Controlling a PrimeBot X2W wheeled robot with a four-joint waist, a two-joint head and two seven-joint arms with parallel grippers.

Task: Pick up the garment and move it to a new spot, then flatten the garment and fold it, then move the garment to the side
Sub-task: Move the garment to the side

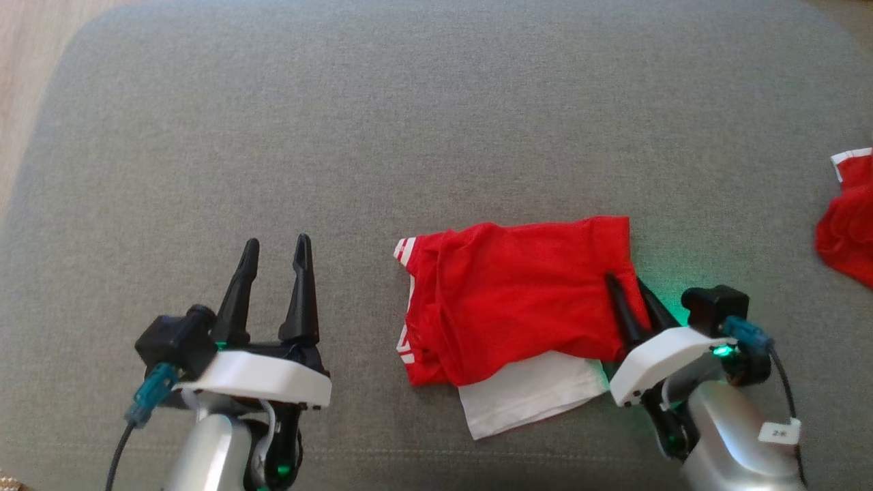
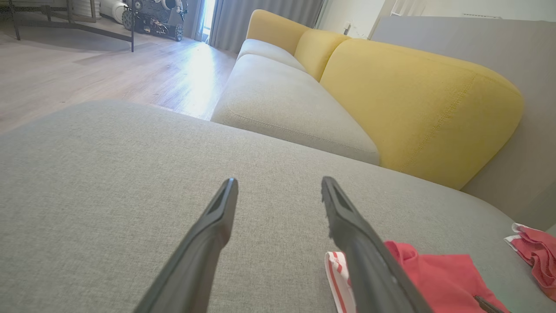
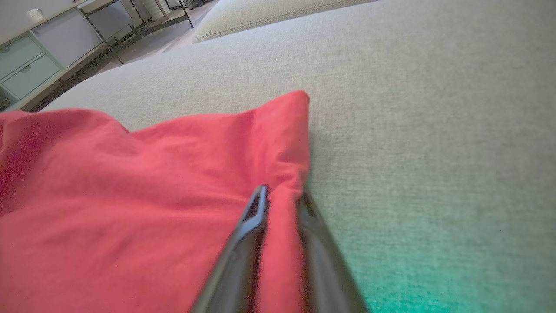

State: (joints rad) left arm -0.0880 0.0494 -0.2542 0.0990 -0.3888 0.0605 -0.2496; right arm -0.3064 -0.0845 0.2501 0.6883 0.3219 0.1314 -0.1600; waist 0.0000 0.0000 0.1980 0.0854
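Note:
A red garment (image 1: pixel 518 290) with white-striped trim lies partly folded on the grey cushion (image 1: pixel 409 136), a white panel (image 1: pixel 528 392) sticking out from under its near edge. My right gripper (image 1: pixel 624 281) is at the garment's right edge, closing on a pinch of the red cloth (image 3: pixel 280 213). In the left wrist view the same garment (image 2: pixel 434 278) shows at the lower right. My left gripper (image 1: pixel 276 249) hovers open to the left of the garment, apart from it, nothing between its fingers (image 2: pixel 217 217).
Another red garment (image 1: pixel 846 218) with white trim lies at the cushion's right edge. A yellow sofa back (image 2: pixel 417 100) and a beige seat (image 2: pixel 286 100) stand beyond the cushion. Wooden floor (image 2: pixel 87 74) lies past its left side.

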